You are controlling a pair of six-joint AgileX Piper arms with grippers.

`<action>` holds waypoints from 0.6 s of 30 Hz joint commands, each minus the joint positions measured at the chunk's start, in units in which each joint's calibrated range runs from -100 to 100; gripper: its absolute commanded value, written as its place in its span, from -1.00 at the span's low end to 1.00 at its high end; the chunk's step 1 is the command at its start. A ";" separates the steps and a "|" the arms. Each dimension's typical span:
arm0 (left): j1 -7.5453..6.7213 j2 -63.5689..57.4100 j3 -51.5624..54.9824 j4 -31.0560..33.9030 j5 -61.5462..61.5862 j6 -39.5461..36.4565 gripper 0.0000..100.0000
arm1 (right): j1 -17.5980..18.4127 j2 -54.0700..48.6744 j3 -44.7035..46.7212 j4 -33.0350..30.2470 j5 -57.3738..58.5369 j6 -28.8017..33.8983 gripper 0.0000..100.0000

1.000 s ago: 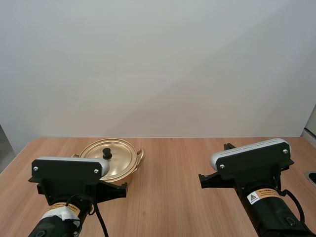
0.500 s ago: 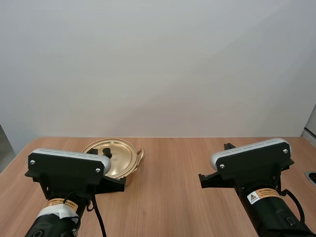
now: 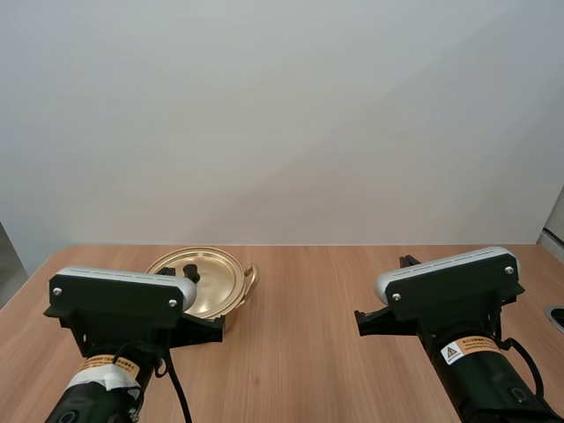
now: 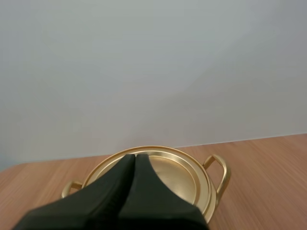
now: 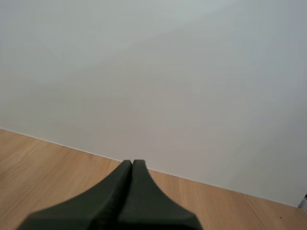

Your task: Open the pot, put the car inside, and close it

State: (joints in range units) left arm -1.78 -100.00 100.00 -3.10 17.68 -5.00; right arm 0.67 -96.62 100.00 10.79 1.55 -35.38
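A golden pot [image 3: 211, 286] with its lid [image 3: 210, 278] on stands at the back left of the wooden table, a black knob [image 3: 191, 275] on top and a handle at each side. My left gripper [image 4: 135, 158] is shut on nothing, its fingers lying together as one dark wedge just before the pot [image 4: 192, 177], in front of the lid's [image 4: 177, 170] middle. My right gripper [image 5: 132, 164] is also shut and holds nothing, pointing over bare table toward the white wall.
The wooden table [image 3: 326, 352] stretches between the two arms with free room in the middle and on the right. A plain white wall stands right behind the table's far edge [image 3: 370, 246]. A dark round fitting [image 3: 556, 315] sits at the table's right edge.
My left arm rose and shifted slightly left a second ago, covering more of the pot; it is moving now. The right arm has not moved.
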 commanded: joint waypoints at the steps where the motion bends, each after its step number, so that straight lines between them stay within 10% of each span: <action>1: -0.05 0.00 0.00 -0.05 10.06 -0.09 -1.00 | -0.01 -0.03 0.00 0.02 -0.06 -0.02 -1.00; 18: -0.05 0.00 0.00 0.40 11.76 -0.09 -1.00 | -0.01 -0.03 0.00 0.02 -0.06 -0.02 -1.00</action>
State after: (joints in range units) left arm -1.78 -100.00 100.00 -2.77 29.44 -5.10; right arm 0.67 -96.62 100.00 10.79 1.55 -35.38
